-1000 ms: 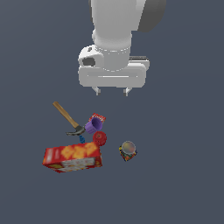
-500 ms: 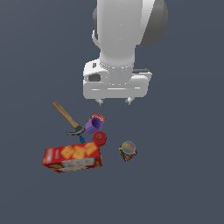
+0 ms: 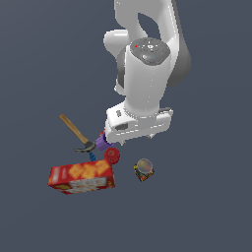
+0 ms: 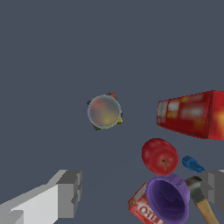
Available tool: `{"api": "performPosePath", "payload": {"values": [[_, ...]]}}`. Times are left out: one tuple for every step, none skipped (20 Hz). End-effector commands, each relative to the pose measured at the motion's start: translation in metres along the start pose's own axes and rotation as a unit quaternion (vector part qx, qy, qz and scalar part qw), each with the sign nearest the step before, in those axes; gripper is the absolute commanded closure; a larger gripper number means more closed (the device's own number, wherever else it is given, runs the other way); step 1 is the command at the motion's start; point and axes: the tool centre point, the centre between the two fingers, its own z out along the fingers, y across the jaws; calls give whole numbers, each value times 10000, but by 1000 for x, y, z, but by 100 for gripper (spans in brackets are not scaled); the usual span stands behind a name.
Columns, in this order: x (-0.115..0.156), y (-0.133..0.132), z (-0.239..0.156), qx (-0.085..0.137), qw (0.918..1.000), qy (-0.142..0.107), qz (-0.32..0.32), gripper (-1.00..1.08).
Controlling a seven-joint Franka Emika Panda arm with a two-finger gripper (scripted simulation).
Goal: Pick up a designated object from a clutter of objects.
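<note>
While my wrist hangs above the grey tabletop (image 3: 206, 197), my two fingers (image 4: 68, 192) stand wide apart and they hold nothing; in the wrist view one grey finger shows fully and the other only at the edge of the picture. In the exterior view my white arm (image 3: 147, 74) comes down from above and leans toward the clutter, and my hand covers part of the purple cup (image 3: 102, 143).

The small many-coloured block stands alone on the tabletop, apart from the other things. I look down on its round see-through top; only small corners of the orange, blue and green block show around it, and I cannot read any word there. In the exterior view the small block (image 3: 143, 170) is to the exterior view's right of the cracker box (image 3: 82, 177) and below my hand.

The cracker box is big and red and lies on its side, with pictures of yellow crackers on it; its writing is too blurred to read. A small red packet (image 4: 142, 206) lies partly under the purple cup (image 4: 168, 199), and on it I read white letters like "ELO". The cup lies tipped with its mouth toward my camera, and I see nothing inside it. The small red round thing (image 4: 159, 156) lies between the cup and the box. Just beside it is a blue piece (image 4: 191, 164), and the wooden-handled hammer (image 3: 77, 133) lies next to the cup.
</note>
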Motion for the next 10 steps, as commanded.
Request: {"api": "performPosePath", "payload": {"values": [[12, -6, 25, 11, 9995, 2, -304, -92], [17, -9, 34, 16, 9991, 3, -419, -92], [21, -11, 43, 21, 9986, 4, -527, -92], [24, -13, 52, 27, 9980, 6, -629, -92], [28, -16, 60, 32, 9974, 7, -724, -92], [30, -18, 68, 38, 9967, 9, -813, -92], [33, -20, 75, 43, 9960, 10, -895, -92], [35, -22, 82, 49, 9953, 12, -971, -92], [37, -24, 88, 54, 9945, 14, -1041, -92], [39, -26, 94, 59, 9939, 15, -1105, -92]]}}
